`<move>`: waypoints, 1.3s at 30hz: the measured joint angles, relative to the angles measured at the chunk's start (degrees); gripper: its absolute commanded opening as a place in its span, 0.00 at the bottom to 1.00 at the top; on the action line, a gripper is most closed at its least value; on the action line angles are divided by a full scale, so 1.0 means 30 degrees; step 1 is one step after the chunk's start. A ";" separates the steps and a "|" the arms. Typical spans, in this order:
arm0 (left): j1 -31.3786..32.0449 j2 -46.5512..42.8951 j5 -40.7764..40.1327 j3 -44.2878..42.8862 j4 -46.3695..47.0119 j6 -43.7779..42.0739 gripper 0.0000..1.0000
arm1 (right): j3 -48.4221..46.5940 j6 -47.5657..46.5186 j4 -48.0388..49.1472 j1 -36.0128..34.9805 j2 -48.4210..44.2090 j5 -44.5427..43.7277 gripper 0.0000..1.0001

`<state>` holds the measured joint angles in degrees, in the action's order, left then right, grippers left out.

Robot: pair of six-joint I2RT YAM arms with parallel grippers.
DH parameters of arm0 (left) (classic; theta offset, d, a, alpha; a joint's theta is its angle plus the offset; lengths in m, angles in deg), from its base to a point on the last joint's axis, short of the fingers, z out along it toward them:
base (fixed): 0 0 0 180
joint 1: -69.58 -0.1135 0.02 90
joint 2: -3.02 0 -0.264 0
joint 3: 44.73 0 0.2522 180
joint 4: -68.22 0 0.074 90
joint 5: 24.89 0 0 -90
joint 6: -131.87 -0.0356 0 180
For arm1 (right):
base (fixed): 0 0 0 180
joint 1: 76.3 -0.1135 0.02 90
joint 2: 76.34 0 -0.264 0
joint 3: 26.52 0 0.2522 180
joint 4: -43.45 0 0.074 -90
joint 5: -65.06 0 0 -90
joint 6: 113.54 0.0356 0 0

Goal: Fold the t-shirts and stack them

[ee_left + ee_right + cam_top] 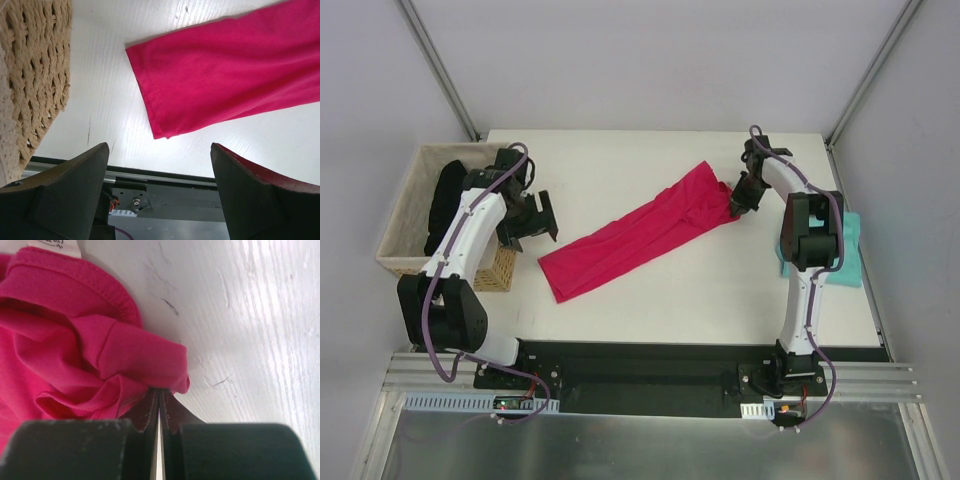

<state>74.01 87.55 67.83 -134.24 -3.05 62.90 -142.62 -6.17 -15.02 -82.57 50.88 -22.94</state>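
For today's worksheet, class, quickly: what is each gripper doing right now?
Left gripper: open, holding nothing.
Right gripper: closed on the pink t-shirt.

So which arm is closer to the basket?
Left. The left gripper, open, hangs beside the basket; the right gripper, far across, is shut on the pink shirt.

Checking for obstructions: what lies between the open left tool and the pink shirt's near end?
Only bare white table, seen in the left wrist view between the left tool and the pink shirt; the basket sits off to one side.
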 measured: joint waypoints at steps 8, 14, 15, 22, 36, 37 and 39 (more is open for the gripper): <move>0.0000 -0.0525 -0.0080 -0.0248 -0.0619 0.0146 0.83 | -0.3300 -0.1311 0.0095 0.0022 0.1581 0.0000 0.01; 0.0000 -0.0845 -0.0109 -0.0313 -0.1188 0.0226 0.83 | -0.4983 -0.2113 0.0612 0.0029 0.2688 0.0656 0.01; 0.0000 -0.0940 -0.0117 -0.0328 -0.1304 0.0233 0.83 | -0.4991 -0.2200 0.0743 0.0036 0.2783 0.0831 0.01; 0.0000 -0.1297 -0.0160 -0.0350 -0.1909 0.0393 0.84 | -0.5100 -0.2725 0.1647 0.0087 0.3410 0.2550 0.01; 0.0000 -0.2579 -0.0270 0.0423 -0.1727 0.0707 0.86 | -0.5559 -0.4692 0.2018 0.0007 0.3228 0.2565 0.40; 0.0000 -0.2630 -0.0262 0.0692 -0.1581 0.0699 0.86 | -0.5282 -0.4816 0.1851 -0.0036 0.2725 0.2259 0.42; 0.0000 -0.2630 -0.0124 0.1158 -0.1195 0.0685 0.86 | -0.4962 -0.5013 0.1508 -0.0197 0.1603 0.1661 0.46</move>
<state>74.01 79.66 67.45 -130.76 -6.64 64.96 -157.51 -21.21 -10.50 -83.16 55.69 -17.96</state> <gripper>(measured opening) 0.859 0.404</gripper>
